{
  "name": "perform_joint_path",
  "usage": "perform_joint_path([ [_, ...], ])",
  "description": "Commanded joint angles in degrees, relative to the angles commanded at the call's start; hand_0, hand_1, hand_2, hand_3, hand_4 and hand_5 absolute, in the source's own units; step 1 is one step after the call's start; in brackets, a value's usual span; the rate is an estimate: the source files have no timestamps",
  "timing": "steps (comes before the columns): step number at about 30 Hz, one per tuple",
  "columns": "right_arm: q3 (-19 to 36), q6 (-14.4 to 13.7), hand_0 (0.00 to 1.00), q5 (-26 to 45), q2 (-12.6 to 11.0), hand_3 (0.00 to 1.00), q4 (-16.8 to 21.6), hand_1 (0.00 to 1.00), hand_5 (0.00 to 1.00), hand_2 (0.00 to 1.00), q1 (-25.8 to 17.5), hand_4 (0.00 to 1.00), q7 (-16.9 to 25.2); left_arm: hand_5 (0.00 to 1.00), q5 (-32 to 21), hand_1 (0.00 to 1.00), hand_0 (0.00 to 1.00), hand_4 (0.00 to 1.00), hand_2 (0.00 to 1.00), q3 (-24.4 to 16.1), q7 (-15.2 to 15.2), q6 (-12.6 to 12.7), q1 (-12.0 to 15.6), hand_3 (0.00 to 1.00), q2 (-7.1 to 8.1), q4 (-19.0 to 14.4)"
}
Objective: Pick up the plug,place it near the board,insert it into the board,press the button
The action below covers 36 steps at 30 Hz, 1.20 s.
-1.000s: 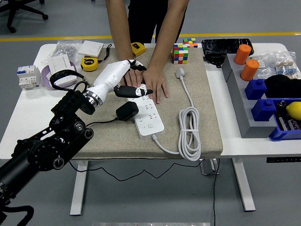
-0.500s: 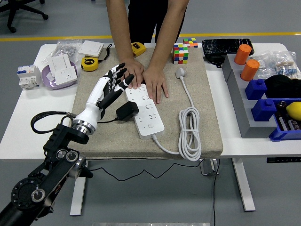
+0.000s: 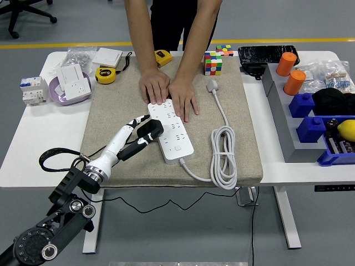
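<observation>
A black plug (image 3: 151,129) lies on the beige mat (image 3: 233,122), against the left side of the white power strip (image 3: 175,133). My left hand (image 3: 135,137) comes in from the lower left, fingers stretched out and open, with its fingers astride the plug. It holds nothing. A person at the far side presses both hands (image 3: 169,91) flat on the strip's far end. My right arm is out of view.
The strip's white cable lies coiled (image 3: 224,158) at the right, with its white plug (image 3: 213,85) further back. A Rubik's cube (image 3: 213,62), tape measures (image 3: 105,75) and wall switches (image 3: 72,80) sit at the back. Grey and blue bins (image 3: 310,119) stand at the right.
My left hand has drawn back from the strip's far end, near the person's hands, and come down toward me to the plug. The person's hand on the left has shifted a little to the left; the other stays put.
</observation>
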Motion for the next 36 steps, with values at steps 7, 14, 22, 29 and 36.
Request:
perform_joint_path([
  [7, -0.06, -0.04, 0.947, 0.19, 0.06, 0.839, 0.0, 0.891, 0.95, 0.838, 0.24, 0.998, 0.06, 0.998, 4.83, 0.998, 0.998, 0.998, 0.974, 2.43, 0.29, -0.09, -1.57, 0.927, 0.69, 1.15],
  [14, -0.13, -0.05, 0.947, 0.23, 0.05, 0.838, 0.0, 0.891, 0.95, 0.837, 0.35, 0.998, 0.06, 0.998, 6.73, 0.998, 0.998, 0.998, 0.971, 3.87, 0.52, -0.35, -3.26, 0.919, 0.81, 2.36],
  [22, -0.13, -0.05, 0.947, 0.21, 0.08, 0.839, 0.0, 0.891, 0.949, 0.836, 0.4, 0.998, 0.02, 0.998, 7.34, 0.998, 0.998, 0.998, 0.966, 5.65, 0.76, -0.54, -5.11, 0.914, 0.7, 3.12],
  [29, -0.12, -0.07, 0.947, 0.15, 0.07, 0.838, 0.0, 0.891, 0.949, 0.836, 0.55, 0.998, -0.05, 0.998, 8.15, 0.998, 0.998, 0.998, 0.961, 8.16, 1.4, -0.85, -7.54, 0.912, 1.11, 4.06],
  [36, -0.36, -0.09, 0.946, 0.28, 0.03, 0.838, 0.0, 0.891, 0.949, 0.836, 0.72, 0.998, -0.04, 0.998, 9.68, 0.998, 0.998, 0.998, 0.956, 10.29, 2.11, -1.28, -10.31, 0.909, 1.54, 5.25],
])
